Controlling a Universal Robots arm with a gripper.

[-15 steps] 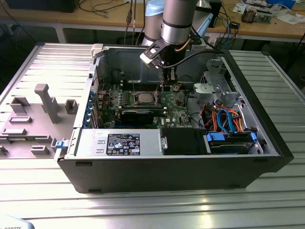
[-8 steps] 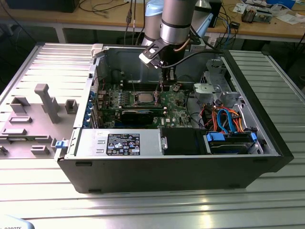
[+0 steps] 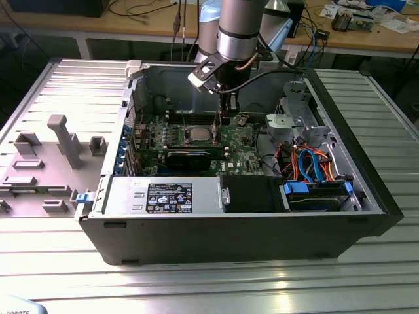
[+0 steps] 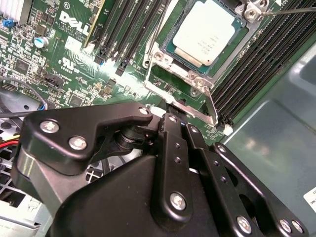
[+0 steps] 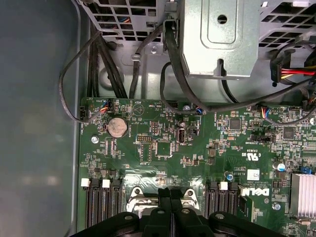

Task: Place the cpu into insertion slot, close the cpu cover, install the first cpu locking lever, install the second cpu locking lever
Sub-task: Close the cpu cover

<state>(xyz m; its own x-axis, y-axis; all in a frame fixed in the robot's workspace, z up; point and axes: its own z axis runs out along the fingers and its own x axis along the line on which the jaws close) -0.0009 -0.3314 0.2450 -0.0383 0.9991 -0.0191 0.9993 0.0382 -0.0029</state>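
The cpu (image 4: 205, 32), a square chip with a dull silver top, lies in the insertion slot, whose contact field is hidden beneath it. The silver cpu cover (image 4: 159, 58) stands open beside the chip. The raised cover's edge is beside my fingertips. My gripper (image 4: 175, 118) is shut with nothing between its black fingers (image 5: 165, 200), and its tips hover just off the socket's corner. In the exterior view the gripper (image 3: 226, 112) hangs inside the open computer case, just to the exterior view's right of the cpu (image 3: 198, 134).
Long black memory slots (image 4: 256, 59) flank the socket on both sides. A black expansion card (image 3: 190, 157), a power supply (image 3: 163, 194) and a drive cage with orange and blue cables (image 3: 308, 163) crowd the case. A grey fixture tray (image 3: 46, 163) lies at the exterior view's left.
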